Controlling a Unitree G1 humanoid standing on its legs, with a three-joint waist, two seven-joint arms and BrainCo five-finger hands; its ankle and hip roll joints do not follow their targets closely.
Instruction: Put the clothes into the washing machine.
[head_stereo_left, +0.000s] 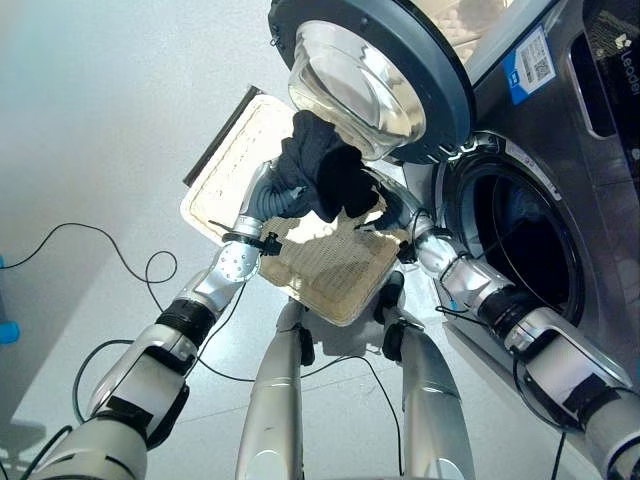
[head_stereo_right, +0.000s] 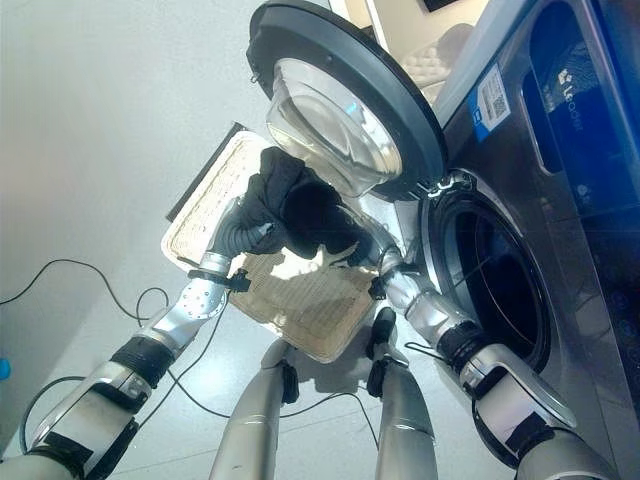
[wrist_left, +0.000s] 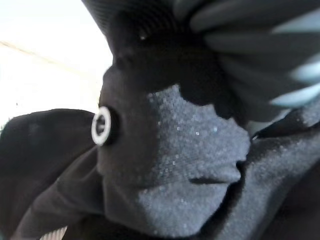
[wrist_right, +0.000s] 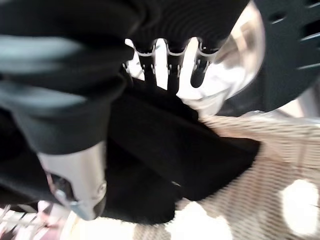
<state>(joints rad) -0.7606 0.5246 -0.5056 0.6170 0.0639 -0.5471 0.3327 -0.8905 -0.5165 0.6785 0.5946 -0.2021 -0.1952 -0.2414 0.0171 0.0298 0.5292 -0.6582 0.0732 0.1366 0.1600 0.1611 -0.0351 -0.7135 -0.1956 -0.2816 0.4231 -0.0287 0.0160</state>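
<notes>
The fingers of the left hand (head_stereo_left: 272, 190) are buried in a bundle of black cloth (head_stereo_left: 325, 170), so I cannot tell if they are curled or straight; in the left wrist view the cloth (wrist_left: 170, 165) lies directly against the dark ribbed cover, and a small white ring (wrist_left: 101, 126) sits on the fabric. This hand comes in from the lower left and holds the bundle up above a flat woven basket (head_stereo_left: 330, 270), which rests on the pale floor (head_stereo_left: 100, 130) with a dark edge on its far left side. The black cloth hangs between the two hands, over the middle of the basket and just below the glass bowl of the open round door (head_stereo_left: 375, 75) of the washing machine (head_stereo_left: 560, 170). More to the right, the right hand (head_stereo_right: 362, 247) reaches in from the lower right and meets the same bundle on its other side. In the right wrist view its fingers (wrist_right: 172, 70) point down into the top of the cloth (wrist_right: 165, 150) and the thumb lies along the fabric on the near side, but the hand is still open. At the far right stands the dark grey machine with its round drum opening (head_stereo_left: 525, 240); the opening is dark inside, and the cloth is outside it, near the door hinge side.
</notes>
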